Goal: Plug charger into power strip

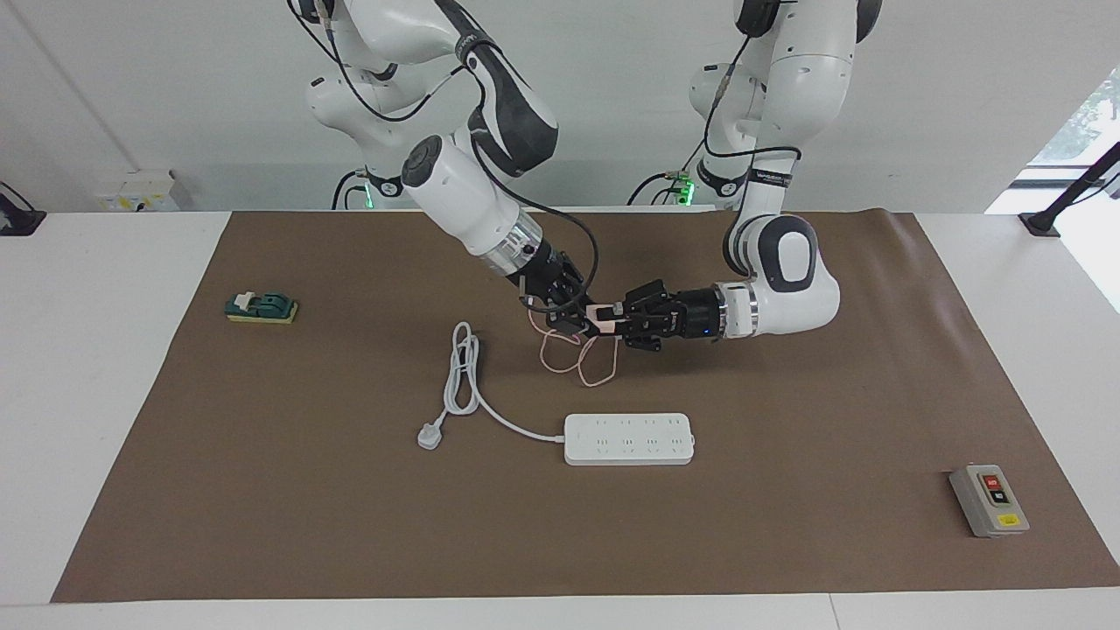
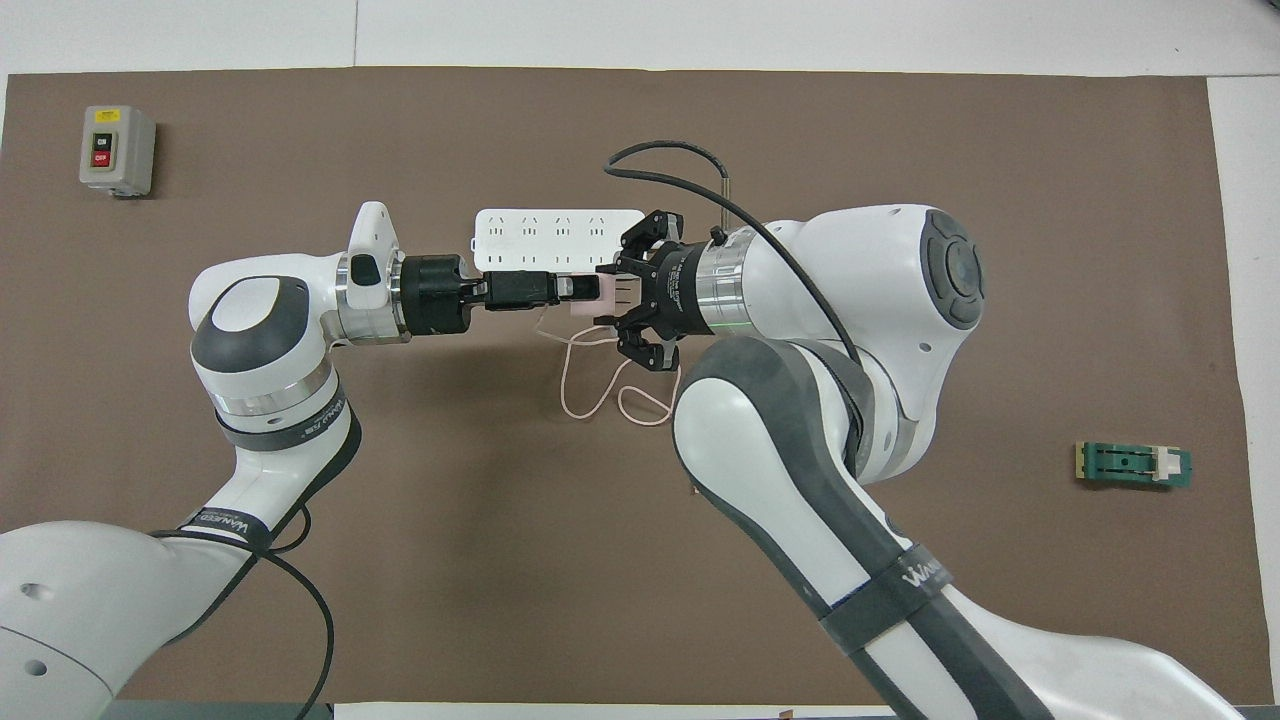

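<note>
Both grippers meet in the air over the middle of the mat, with the charger (image 1: 604, 319) between them. The left gripper (image 1: 626, 325) comes in level and looks clamped on the pink cube. The right gripper (image 1: 573, 317) is right up against the cube's other end, but whether its fingers are closed on it or have let go, can't tell. Looks like a handover in progress. The thin pink cable (image 1: 582, 359) hangs down in loose loops onto the mat.

The power strip (image 1: 629, 438) lies flat near the centre, closer to the table edge away from the robots, with its thick white cord (image 1: 468, 385) and three-pin plug (image 1: 430, 435) trailing toward the right arm's end.

What could go wrong: if both grippers pull at once, the cube could twist in the grip and the prongs won't line up with the holes. Those dangling loops could also snag a finger or drag across the strip. And nothing pins the strip down, so a crooked push might just slide it.
</note>
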You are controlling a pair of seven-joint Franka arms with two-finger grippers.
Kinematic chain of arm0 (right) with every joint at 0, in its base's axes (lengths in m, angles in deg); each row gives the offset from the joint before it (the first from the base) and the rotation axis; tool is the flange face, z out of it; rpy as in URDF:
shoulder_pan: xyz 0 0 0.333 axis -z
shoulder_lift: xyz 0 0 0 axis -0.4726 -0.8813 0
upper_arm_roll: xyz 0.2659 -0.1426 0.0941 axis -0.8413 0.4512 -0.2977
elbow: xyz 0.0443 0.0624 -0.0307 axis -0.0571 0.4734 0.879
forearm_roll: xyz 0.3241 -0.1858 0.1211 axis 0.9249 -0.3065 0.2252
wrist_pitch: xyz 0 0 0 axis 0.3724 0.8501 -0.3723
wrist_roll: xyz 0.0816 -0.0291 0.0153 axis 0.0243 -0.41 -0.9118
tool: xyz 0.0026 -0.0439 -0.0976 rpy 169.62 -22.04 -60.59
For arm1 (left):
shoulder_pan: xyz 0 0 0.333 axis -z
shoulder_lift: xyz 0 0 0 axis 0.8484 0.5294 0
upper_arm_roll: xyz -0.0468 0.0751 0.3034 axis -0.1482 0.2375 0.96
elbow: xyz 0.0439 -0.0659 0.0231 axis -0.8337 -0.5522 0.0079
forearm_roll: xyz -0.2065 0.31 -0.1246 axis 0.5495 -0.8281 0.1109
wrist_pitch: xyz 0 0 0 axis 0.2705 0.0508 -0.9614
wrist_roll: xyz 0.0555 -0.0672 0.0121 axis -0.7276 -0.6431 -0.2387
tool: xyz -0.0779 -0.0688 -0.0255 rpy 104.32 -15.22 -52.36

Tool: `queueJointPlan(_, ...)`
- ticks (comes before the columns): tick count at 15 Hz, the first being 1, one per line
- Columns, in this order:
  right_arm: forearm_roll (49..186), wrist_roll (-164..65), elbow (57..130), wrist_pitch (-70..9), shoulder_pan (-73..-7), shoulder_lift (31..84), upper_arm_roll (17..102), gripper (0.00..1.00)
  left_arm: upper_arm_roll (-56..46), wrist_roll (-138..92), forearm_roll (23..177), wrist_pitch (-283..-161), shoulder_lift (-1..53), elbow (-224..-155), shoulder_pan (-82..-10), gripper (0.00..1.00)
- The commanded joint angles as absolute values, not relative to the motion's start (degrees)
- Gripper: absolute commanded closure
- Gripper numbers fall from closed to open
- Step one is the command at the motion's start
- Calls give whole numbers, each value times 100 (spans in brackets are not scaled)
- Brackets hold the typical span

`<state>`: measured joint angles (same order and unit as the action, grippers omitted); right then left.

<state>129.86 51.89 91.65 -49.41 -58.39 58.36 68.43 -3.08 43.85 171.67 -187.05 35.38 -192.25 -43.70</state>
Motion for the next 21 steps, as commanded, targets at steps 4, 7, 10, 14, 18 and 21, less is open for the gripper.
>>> queueJointPlan(4,13217,5256,9168,-5030,-5809,5818,6835,0,-302,4428,17101,-18586,3533,-19226,-4581,100)
queueJointPlan(7,13200,5212,9177,-5021,-5826,5818,6844,0,-285,4402,17101,-18612,3533,-19191,-4660,100)
queueJointPlan(10,13147,5151,9221,-4933,-5783,5879,6844,0,-276,4271,17101,-18831,3551,-19165,-4748,100)
queueJointPlan(14,13147,5177,9203,-5030,-5660,6072,6914,0,-276,3832,16751,-19235,3595,-18989,-4933,100)
queueJointPlan(18,13138,5081,9194,-4995,-5282,6239,6905,0,-101,2973,15804,-19955,3533,-18832,-4986,100)
queueJointPlan(21,13068,4204,9212,-4899,-5264,6354,6914,0,277,2119,14346,-20027,3393,-18497,-4986,100)
